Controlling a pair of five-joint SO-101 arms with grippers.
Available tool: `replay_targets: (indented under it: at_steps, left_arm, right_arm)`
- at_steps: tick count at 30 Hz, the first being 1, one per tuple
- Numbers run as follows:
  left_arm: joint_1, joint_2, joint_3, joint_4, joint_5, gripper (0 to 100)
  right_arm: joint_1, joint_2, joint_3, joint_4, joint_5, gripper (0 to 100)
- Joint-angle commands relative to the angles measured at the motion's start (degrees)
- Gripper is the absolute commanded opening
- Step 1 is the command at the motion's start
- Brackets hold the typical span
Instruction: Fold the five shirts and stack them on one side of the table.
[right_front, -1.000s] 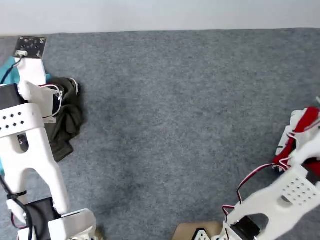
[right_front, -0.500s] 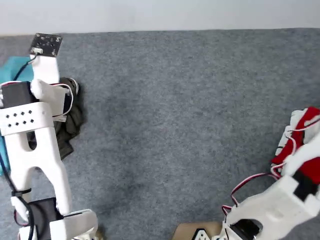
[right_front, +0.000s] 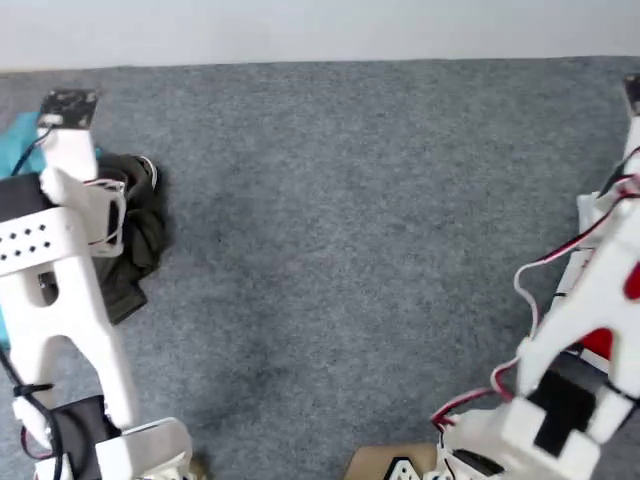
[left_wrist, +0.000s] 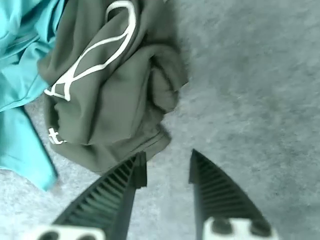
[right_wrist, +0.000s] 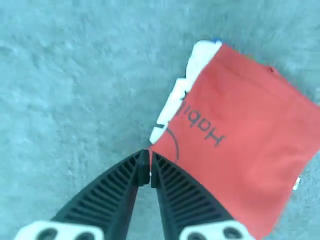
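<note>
A crumpled dark olive shirt (left_wrist: 110, 85) with white print lies at the table's left edge, partly on a teal shirt (left_wrist: 20, 75). My left gripper (left_wrist: 167, 167) hovers open just beside the olive shirt's hem, with nothing between its fingers. From above, the olive shirt (right_front: 140, 235) and the teal shirt (right_front: 20, 140) peek out beside the left arm. At the right edge a folded red shirt (right_wrist: 240, 135) rests on a white one (right_wrist: 197, 65). My right gripper (right_wrist: 146, 167) is shut, its tips at the red shirt's near corner. Whether it pinches cloth is unclear.
Grey carpet-like cloth (right_front: 350, 220) covers the table, bare between the two arms. A white wall runs along the far edge. A brown patch (right_front: 375, 462) shows at the near edge. The right arm (right_front: 590, 300) hides most of the red shirt (right_front: 600, 343).
The right arm has swung toward the far side and now stretches over the red shirt. The left arm shifted right, then back left over the olive shirt.
</note>
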Motion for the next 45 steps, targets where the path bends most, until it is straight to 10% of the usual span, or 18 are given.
replay_targets:
  at_steps: [1,9,25,45]
  left_arm:
    - [-3.9,-1.7,4.6,-5.9,-5.1,17]
    - [-8.6,1.1,7.7,-16.6,-14.2,20]
    - [-12.9,19.7,7.6,-38.0,-25.8,20]
    - [-3.2,4.7,-4.3,-19.0,-22.9,0]
  right_arm:
    - [-4.1,-8.4,7.4,2.6,-2.3,1.0]
    - [-5.6,-24.0,30.9,2.4,-8.8,18.7]
    - [-5.8,-38.5,45.2,2.4,-9.3,19.1]
    - [-5.8,-40.0,45.5,2.5,-9.3,19.1]
